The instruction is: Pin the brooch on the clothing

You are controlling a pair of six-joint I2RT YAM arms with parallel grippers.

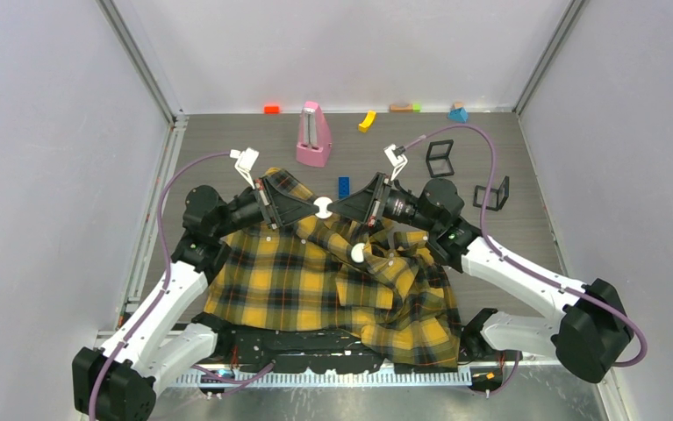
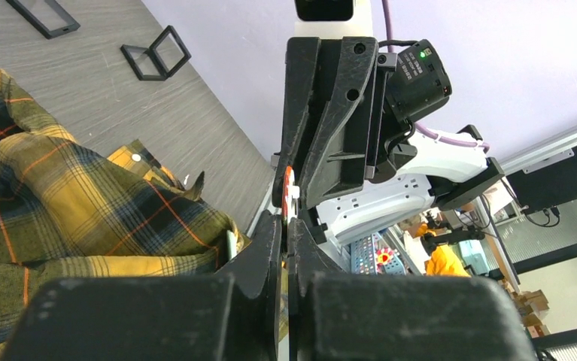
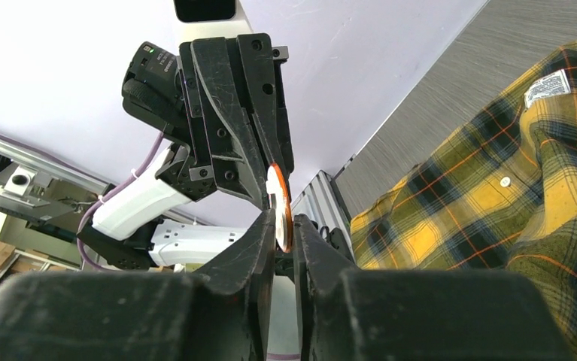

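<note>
Clearly, the two grippers met tip to tip above the clothing (image 1: 297, 281), near the middle of the table (image 1: 526, 158). Between them was the brooch (image 1: 322, 208), a small round disc that looked white from above. It hung in the air and did not touch the cloth.

From the left wrist view, the left gripper (image 2: 286, 226) had its jaws almost together, with only a thin slit between them. The brooch (image 2: 289, 194) stood edge-on at this slit, showing a white face and an orange rim, so the jaws seemed closed on it. The right gripper (image 2: 300, 177) faced it from the other side.

From the right wrist view, the right gripper (image 3: 281, 233) also had its jaws drawn narrow, and the lower edge of the brooch (image 3: 276, 201) sat down between them. The tip of the left gripper touched its upper part.

The clothing lay crumpled on the table, with one part hanging over the near edge between the arm bases. A small white round piece (image 1: 358, 253) lay on the cloth just below the right gripper; I could not tell what it was.

Behind the shirt stood a pink object (image 1: 313, 136), a blue brick (image 1: 343, 186) and two black square frames (image 1: 440, 158).
</note>
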